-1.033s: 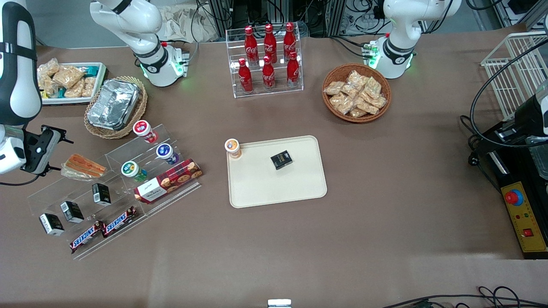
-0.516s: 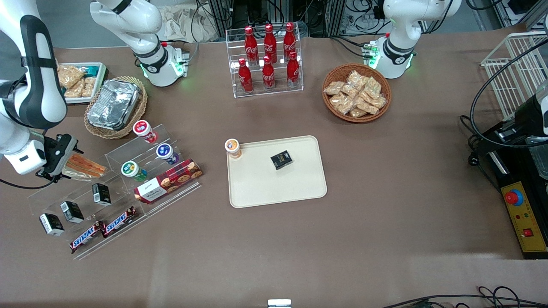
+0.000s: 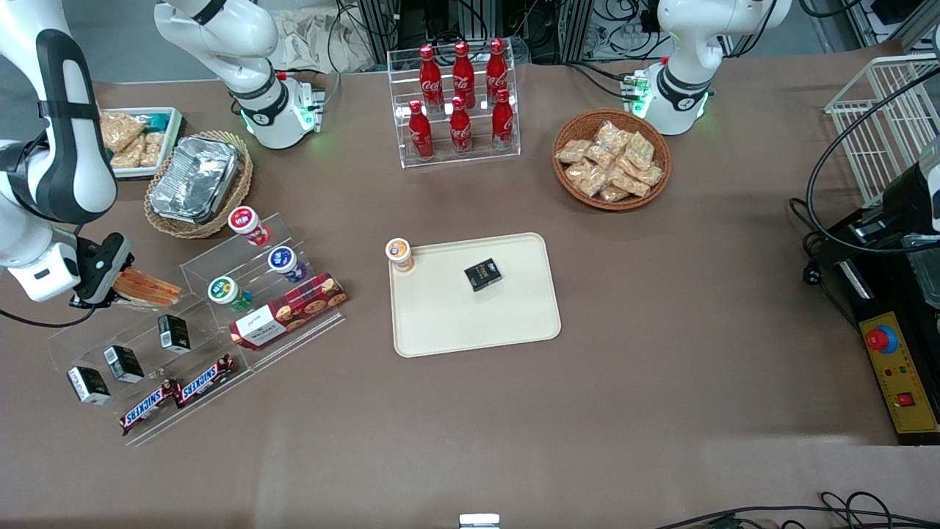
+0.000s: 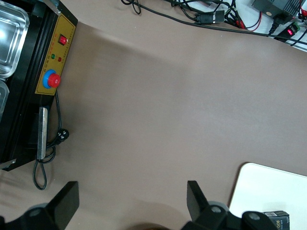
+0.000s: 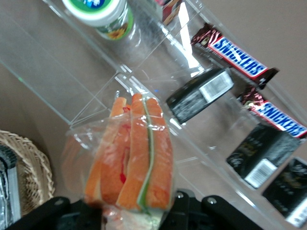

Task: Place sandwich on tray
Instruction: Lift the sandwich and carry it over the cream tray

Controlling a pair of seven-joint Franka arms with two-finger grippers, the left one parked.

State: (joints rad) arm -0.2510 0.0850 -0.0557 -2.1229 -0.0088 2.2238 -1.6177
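Gripper (image 3: 103,275): at the working arm's end of the worktop, low over the upper shelf of the clear display rack, at the end of the sandwich nearest that table edge. The wrist view shows a finger on either side of the wedge's end; whether they already pinch it I cannot tell.
Worktop (image 3: 661,382): brown cloth surface carrying all items.
Tray (image 3: 440,323): cream rectangle near the worktop's centre, well apart from the gripper; mostly bare.
Display rack (image 3: 242,257): clear stepped acrylic, between the working arm's end and the tray; holds cups, small dark boxes, chocolate bars and a red cookie box (image 3: 288,309).
Sandwich (image 3: 147,285): wrapped wedge, orange top, lying on the rack's upper shelf, not lifted as far as can be seen; orange and green layers show plainly in the wrist view (image 5: 139,163).
Black box (image 3: 482,274): on the tray, toward its edge farther from the front camera.
Orange-lidded cup (image 3: 399,253): on the tray's corner nearest the rack.
Step in hand: judged to be the grasp of the sandwich.
Next move calls for: a secure but gentle pinch on the soft wrapped wedge, a lift clear of the rack and cups, then carriage to bare tray surface away from box and cup.
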